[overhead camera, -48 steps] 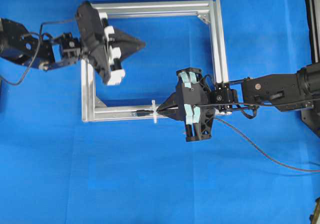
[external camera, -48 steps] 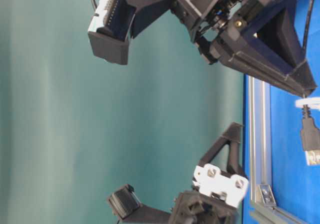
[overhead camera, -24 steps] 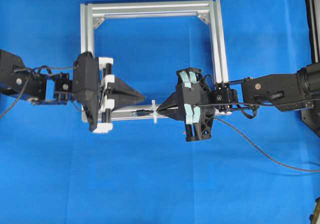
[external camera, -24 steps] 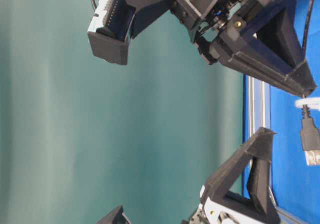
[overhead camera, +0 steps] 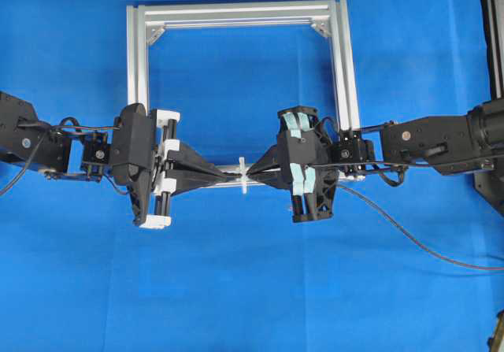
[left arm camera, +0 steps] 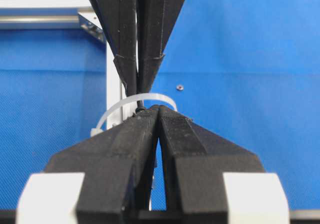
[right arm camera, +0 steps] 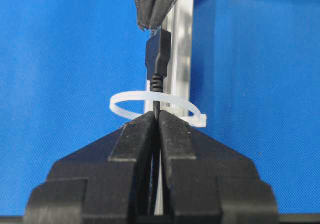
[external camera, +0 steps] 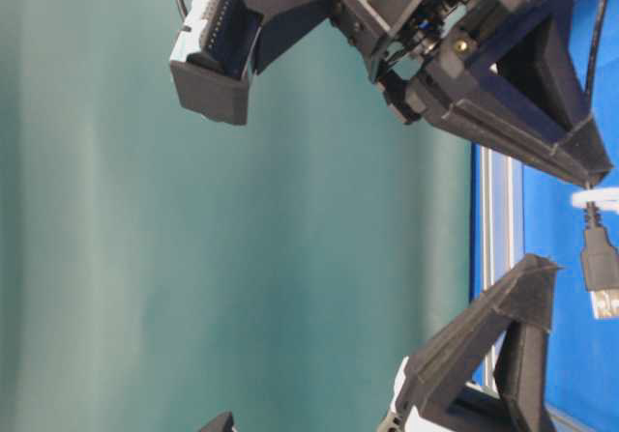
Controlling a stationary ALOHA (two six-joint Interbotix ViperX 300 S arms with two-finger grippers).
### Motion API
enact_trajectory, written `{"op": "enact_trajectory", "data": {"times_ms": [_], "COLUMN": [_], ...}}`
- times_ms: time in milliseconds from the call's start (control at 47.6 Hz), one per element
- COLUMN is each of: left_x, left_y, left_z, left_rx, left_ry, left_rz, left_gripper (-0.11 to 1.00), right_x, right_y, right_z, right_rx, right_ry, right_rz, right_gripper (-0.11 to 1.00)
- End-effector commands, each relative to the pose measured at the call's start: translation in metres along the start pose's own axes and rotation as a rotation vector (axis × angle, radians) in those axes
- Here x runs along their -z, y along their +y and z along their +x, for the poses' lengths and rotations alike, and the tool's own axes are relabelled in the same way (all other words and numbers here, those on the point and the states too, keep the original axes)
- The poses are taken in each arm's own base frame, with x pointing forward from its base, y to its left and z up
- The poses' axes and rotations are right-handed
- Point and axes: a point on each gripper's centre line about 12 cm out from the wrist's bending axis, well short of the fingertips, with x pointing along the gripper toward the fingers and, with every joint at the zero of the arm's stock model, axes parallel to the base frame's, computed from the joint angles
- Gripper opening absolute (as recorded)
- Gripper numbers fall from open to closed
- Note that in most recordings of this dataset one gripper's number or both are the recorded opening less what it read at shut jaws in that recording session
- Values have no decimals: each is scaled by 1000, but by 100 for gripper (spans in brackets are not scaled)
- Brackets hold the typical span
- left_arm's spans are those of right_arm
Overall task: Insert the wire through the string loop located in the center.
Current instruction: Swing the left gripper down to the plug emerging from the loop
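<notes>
Bright, even light throughout, soft shadows under both arms, wrist views blurred close to the lens

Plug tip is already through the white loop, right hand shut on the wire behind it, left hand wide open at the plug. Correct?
One thing is off: the left hand is shut, not wide open; the left wrist view shows its fingers pressed together. The rest stands: in the right wrist view the wire passes through the string loop and the right hand is shut on it behind the loop.
</notes>
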Motion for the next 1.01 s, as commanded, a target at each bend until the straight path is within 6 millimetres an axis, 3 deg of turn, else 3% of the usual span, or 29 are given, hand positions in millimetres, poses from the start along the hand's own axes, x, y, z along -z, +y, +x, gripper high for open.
{"op": "enact_trajectory", "data": {"times_ms": [0, 231, 336, 483, 567, 987], "left_x": [-12, -13, -11, -7, -6, -6], "left_y": [-2, -7, -8, -10, -10, -7], "left_z": [-1, 0, 1, 3, 4, 5], "left_rx": [8, 20, 21, 27, 27, 19], "left_ry": [-36, -39, -23, 19, 32, 38], "left_rz": [3, 4, 4, 6, 6, 4], "left_gripper": [0, 6, 29, 75, 90, 92], "right_x": [-12, -12, -12, -12, -11, -12], "right_y": [0, 0, 0, 0, 0, 0], "right_z": [-2, -2, -2, -2, -2, -2], "right_rx": [-2, -2, -2, -2, -2, -2], "right_ry": [-38, -38, -38, -38, -37, -38], "right_rz": [-1, 1, -1, -1, 1, -1], "right_gripper": [-2, -2, -2, -2, -2, -2]}}
